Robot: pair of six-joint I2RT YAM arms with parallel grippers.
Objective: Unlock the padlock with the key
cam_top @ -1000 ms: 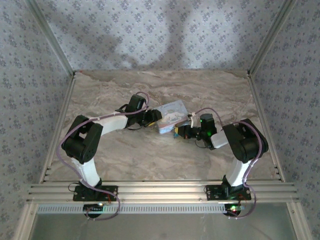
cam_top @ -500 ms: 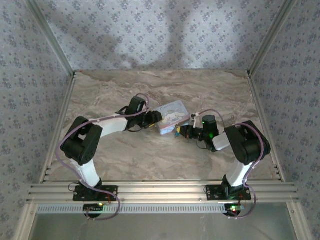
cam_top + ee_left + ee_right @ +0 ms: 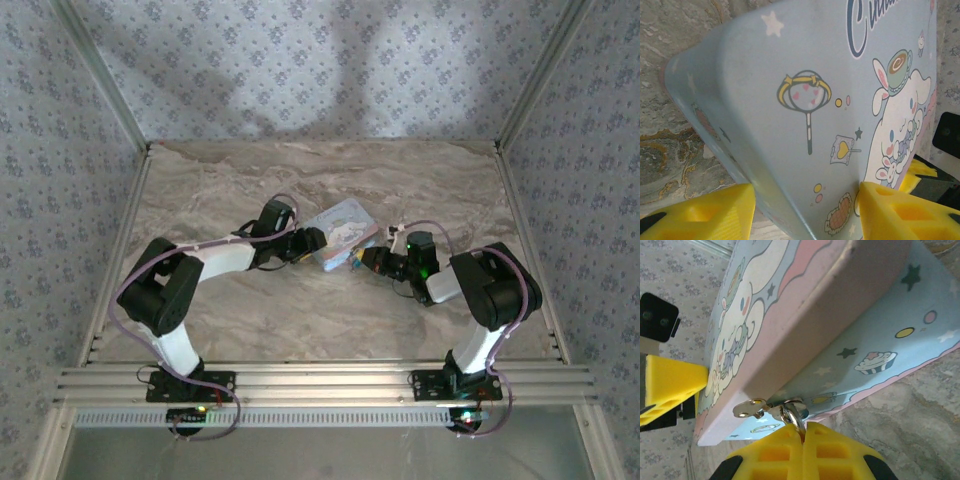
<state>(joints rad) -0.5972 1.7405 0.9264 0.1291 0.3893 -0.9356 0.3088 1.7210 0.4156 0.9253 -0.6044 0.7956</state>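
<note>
A: Top external: left arm has shifted sideways, its left hand (image 3: 312, 240) still clamping the picture tin (image 3: 345, 225) mid-way across the worktop (image 3: 330, 175).
B: Right hand (image 3: 803, 426) edged back, clenched on what looks like the key (image 3: 798, 422) at the padlock (image 3: 790, 410); turning comes next.

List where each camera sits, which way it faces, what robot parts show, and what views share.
Top external: above and behind the bases, looking down at the table; both arms, left claw and right claw flanking the tin.
Left wrist: on the left arm, facing the tin's lid; its yellow fingers grip it.
Right wrist: on the right arm, facing the tin's side; its yellow fingers, shut, meet a small metal piece.
Shared: the tin, in all three.
</note>
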